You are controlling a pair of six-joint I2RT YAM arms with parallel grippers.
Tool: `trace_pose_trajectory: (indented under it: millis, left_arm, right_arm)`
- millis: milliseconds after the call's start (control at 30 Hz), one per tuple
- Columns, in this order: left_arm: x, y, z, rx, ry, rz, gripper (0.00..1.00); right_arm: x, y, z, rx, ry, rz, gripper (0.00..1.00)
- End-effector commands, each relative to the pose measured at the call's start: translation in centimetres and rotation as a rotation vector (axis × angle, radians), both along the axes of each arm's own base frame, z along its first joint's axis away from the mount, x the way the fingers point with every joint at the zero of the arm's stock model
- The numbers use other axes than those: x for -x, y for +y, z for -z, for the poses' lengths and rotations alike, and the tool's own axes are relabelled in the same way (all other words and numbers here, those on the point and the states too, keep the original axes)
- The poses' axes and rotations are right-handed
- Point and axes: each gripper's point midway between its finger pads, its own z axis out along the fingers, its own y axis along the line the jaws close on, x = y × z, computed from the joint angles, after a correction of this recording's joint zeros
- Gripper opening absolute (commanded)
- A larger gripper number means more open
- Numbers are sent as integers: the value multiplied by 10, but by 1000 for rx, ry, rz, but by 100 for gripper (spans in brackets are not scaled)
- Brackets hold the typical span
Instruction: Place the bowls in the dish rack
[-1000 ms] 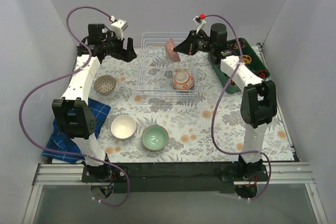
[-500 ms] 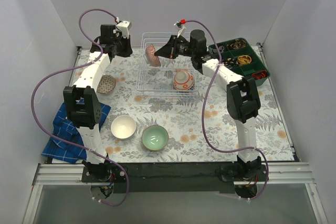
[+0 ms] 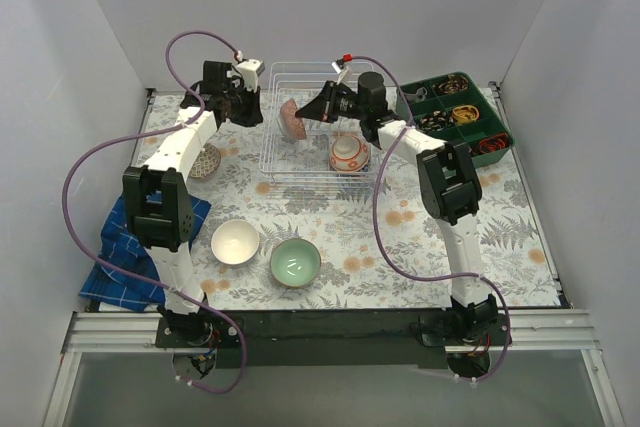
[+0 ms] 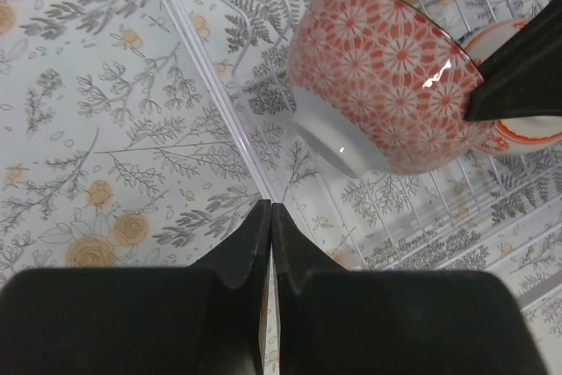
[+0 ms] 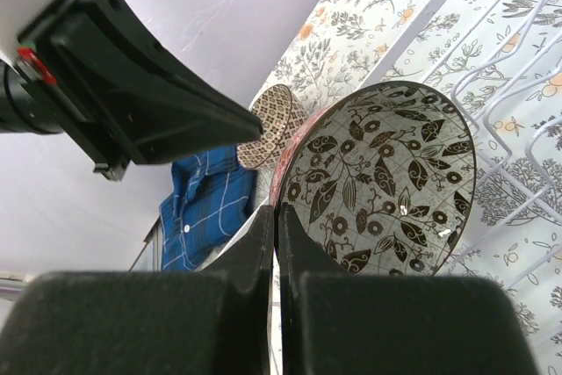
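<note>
With my right jaws pinched shut on its rim, the pinkish-red patterned bowl (image 5: 386,173) hangs on edge inside the dish rack (image 3: 300,159), toward its left end. My left jaws, closed on nothing, hover beside that bowl over the rack's left wall. An orange-red bowl (image 3: 349,153) sits in the rack near the right jaws.

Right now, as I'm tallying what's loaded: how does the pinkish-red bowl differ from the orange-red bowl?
The pinkish-red bowl is pinched at its rim by the right claw and tipped on edge; the orange-red bowl rests in the dish rack untouched. The pinkish-red bowl is at the rack's left, the orange-red bowl at its right. Both are patterned.
</note>
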Motion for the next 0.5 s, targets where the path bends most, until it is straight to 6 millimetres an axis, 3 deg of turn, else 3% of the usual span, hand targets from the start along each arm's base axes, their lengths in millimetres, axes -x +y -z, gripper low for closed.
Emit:
trace_pose_trajectory:
  millis: [0,467]
  left_arm:
    - [22,-5,-37,18,-51,68,0]
    - [42,-23,-30,-3,-32,155,0]
  right_arm:
    - [2,11,-33,-78,-99,-17,1]
    - [0,16,10,-46,68,50,1]
